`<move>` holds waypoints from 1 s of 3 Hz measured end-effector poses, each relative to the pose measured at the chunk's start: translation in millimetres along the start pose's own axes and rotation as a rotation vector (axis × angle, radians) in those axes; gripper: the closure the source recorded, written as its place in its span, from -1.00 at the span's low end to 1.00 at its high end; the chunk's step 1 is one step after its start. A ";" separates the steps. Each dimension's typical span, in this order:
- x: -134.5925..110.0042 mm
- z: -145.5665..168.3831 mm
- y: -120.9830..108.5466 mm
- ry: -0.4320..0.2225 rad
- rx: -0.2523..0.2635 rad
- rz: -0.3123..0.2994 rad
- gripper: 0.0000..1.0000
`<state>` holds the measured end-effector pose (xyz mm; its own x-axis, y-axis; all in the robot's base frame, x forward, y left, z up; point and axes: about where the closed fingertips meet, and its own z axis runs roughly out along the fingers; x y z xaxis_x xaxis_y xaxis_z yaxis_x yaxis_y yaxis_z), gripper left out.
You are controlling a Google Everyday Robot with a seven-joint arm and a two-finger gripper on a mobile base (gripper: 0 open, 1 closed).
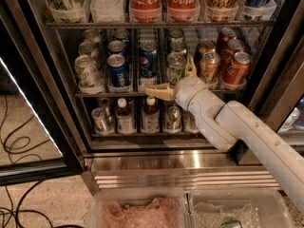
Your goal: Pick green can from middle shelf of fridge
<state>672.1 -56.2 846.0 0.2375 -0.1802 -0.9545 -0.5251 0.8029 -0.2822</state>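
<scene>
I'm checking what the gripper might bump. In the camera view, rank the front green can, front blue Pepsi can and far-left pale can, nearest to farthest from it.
The gripper sits open at the middle shelf front edge.
1. green can, just behind it, centre.
2. blue Pepsi can, two lanes left.
3. pale can, far-left lane.

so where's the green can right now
In the camera view, the green can sits front-centre on the middle shelf, between a Pepsi can and an orange can, the open gripper just before it.
</scene>
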 end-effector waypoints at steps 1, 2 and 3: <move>0.0 0.0 0.0 0.000 0.000 0.000 -1.00; 0.0 0.0 0.0 0.000 0.000 0.000 -0.61; 0.0 0.0 0.0 0.000 0.000 0.000 -0.16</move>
<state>672.1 -56.1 846.0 0.2375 -0.1802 -0.9545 -0.5251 0.8028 -0.2822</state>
